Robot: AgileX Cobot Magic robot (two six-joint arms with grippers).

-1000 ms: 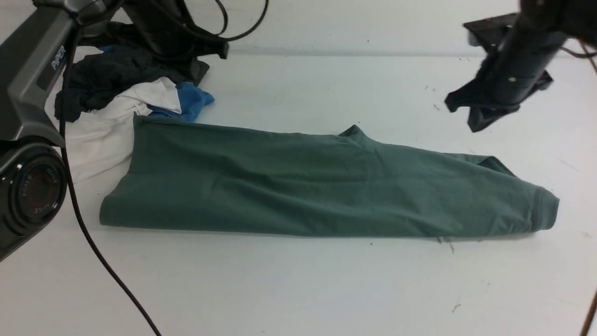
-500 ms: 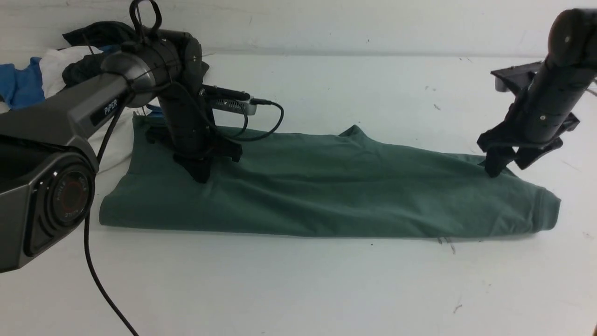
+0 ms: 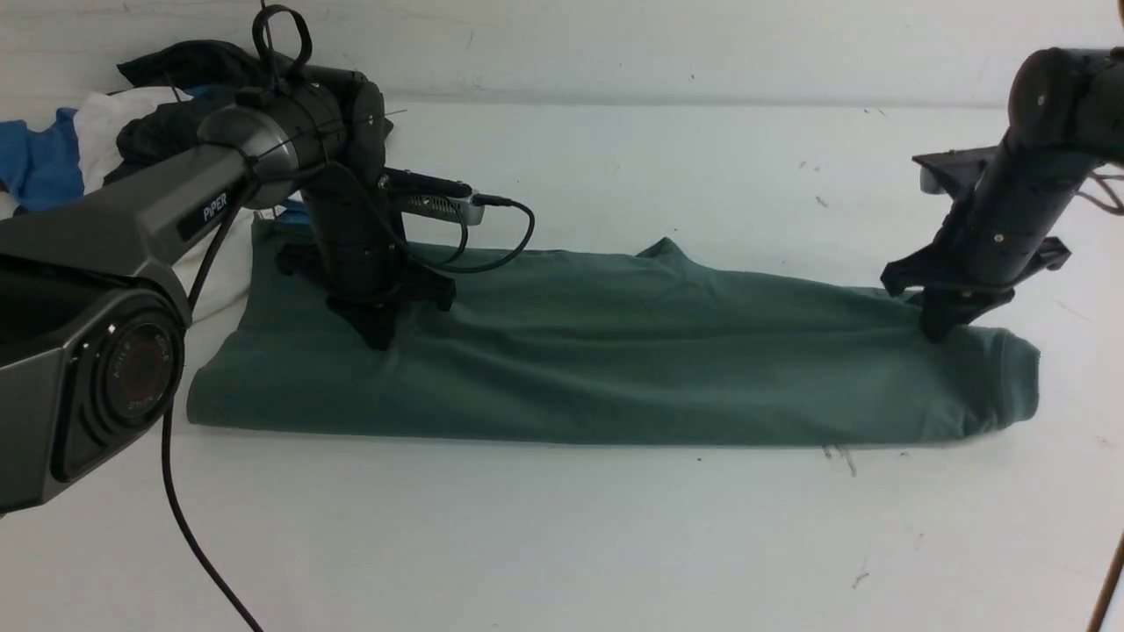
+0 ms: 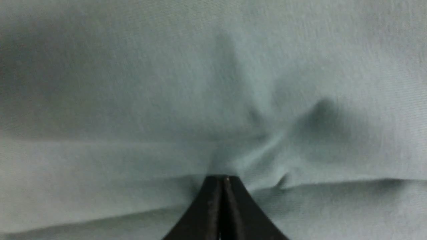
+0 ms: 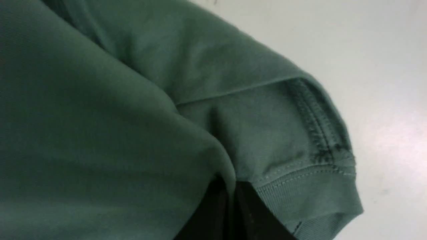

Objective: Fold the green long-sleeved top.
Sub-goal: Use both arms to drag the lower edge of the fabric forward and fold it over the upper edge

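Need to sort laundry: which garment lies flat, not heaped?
The green top, laid across the table; the white cloth, blue cloth and dark cloth lie crumpled far left.

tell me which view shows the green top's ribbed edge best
The right wrist view: the ribbed edge of the green long-sleeved top is close up, ribs and stitching sharp, beside the right gripper. The front view shows only a small dim band at the top's right end; the left wrist view, plain fabric.

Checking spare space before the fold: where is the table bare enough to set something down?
Bare: the near strip of table in front of the green top, crossed at left by a black cable; and the far strip behind it, from the left hand across to the right hand. Crowded: the far-left corner, with the clothes pile.
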